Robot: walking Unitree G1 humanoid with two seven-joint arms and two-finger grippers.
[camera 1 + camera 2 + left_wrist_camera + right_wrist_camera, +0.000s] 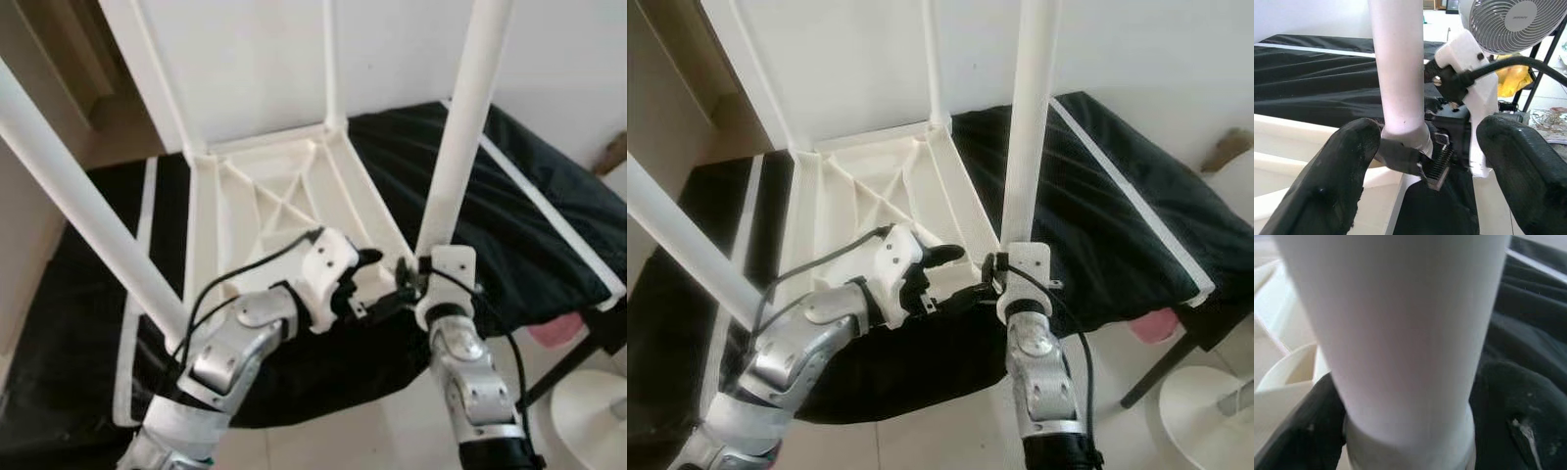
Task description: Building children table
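Nearest the robot, both silver arms reach forward over the edge of a black cloth [549,225] that is spread over a low surface. The right gripper [409,282] is clamped around the base of an upright white table leg [458,147], its black fingers [1528,416] pressed against the tube on either side, just where the leg meets its socket. The left gripper [364,284] sits just beside it, its two thick black fingers [1332,181] spread wide apart and holding nothing, aimed at the same leg base. The children's table top [284,206], white plastic with ribbed bracing, lies upside down on the cloth. A second white leg [88,215] rises from its near left corner. A standing fan [1511,22] shows beyond the right gripper, and farther back there seem to be two more legs against the pale wall, though they are cropped.
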